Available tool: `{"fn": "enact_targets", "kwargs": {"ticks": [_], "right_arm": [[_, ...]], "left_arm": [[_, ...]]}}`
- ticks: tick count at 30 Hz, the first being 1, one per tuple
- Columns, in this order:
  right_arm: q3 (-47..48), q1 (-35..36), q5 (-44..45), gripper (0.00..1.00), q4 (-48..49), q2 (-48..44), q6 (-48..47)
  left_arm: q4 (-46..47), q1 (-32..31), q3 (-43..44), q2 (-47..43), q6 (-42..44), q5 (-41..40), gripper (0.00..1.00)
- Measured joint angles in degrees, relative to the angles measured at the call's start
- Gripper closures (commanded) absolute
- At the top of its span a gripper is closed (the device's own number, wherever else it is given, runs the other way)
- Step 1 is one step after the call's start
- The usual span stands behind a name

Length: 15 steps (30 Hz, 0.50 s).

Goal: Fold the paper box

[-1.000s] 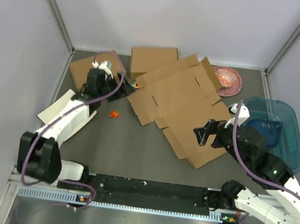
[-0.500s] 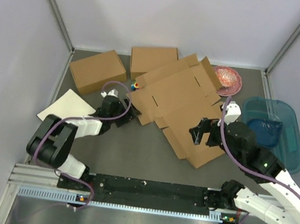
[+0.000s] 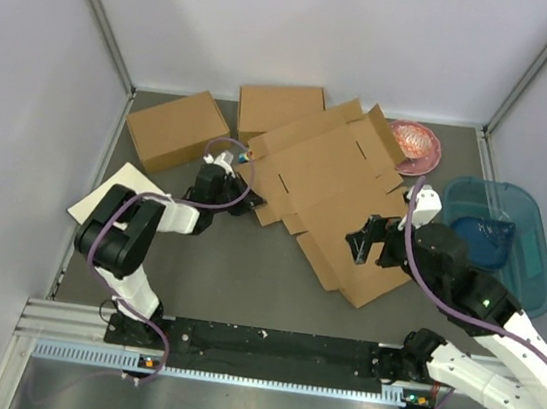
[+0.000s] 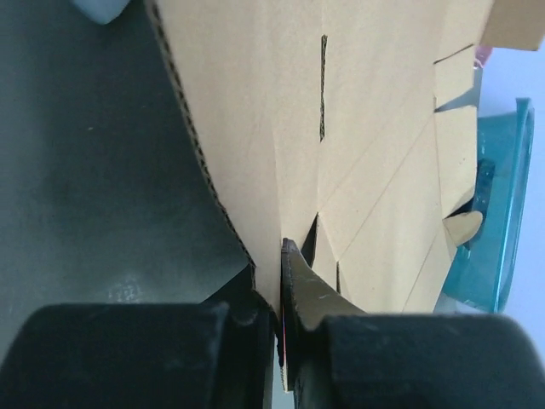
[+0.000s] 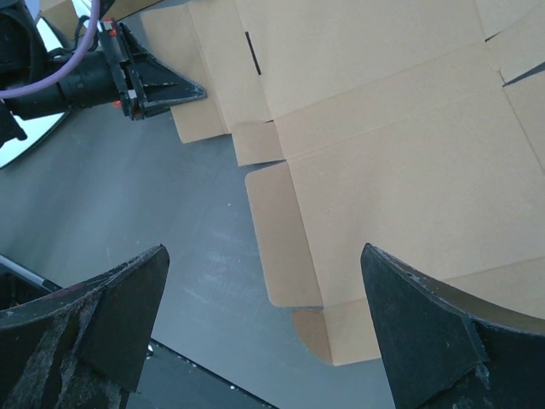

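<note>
Early in the fold, by the look of it: no wall or flap raised yet on the paper box (image 3: 326, 186), a large plain brown die-cut cardboard sheet lying flat and slantwise across the middle of the dark grey worktop (image 3: 242, 291). Pinched at its left edge by the black fingers of the left gripper (image 4: 281, 260), pressed together low against the worktop with the corrugated rim between them. Above the sheet's near right part, the right gripper (image 5: 264, 256), fingers spread wide, holding nothing. Next, most likely: lifting that pinched edge to turn the left panel up along its crease. Calls for a steady pinch, and for pressing the middle panel down with the free fingers so as not to drag the whole sheet along. At the right side, a translucent teal plastic tub (image 3: 537, 270) with a darker blue rounded thing inside, too blurred to name. At the far left, two closed brown cardboard boxes (image 3: 174, 129) (image 3: 278, 107), contents hidden. Beside the left arm, a flat off-white square board (image 3: 103, 197). Near the far right corner, a round pink plate (image 3: 417, 148), touched or overlapped by the sheet's far corner; contents, if any, impossible to make out. Just beside the sheet's left corner, a tiny blue-and-red thing (image 3: 246, 157), too small to name.
</note>
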Motion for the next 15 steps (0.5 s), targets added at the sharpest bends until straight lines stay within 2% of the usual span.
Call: {"fn": "enact_targets", "kwargs": {"ticks": [4, 9, 15], "right_arm": [[0.24, 0.00, -0.02, 0.04, -0.02, 0.04, 0.11], [3.41, 0.00, 0.59, 0.04, -2.03, 0.20, -0.17], [12.90, 0.02, 2.93, 0.04, -4.11, 0.00, -1.53]], "left_arm": [[-1.11, 0.24, -0.07, -4.00, 2.58, 1.70, 1.00], [-7.21, 1.36, 1.31, -15.02, 5.86, 6.14, 1.00], [-22.10, 1.86, 16.48, -25.31, 9.99, 12.90, 1.00]]}}
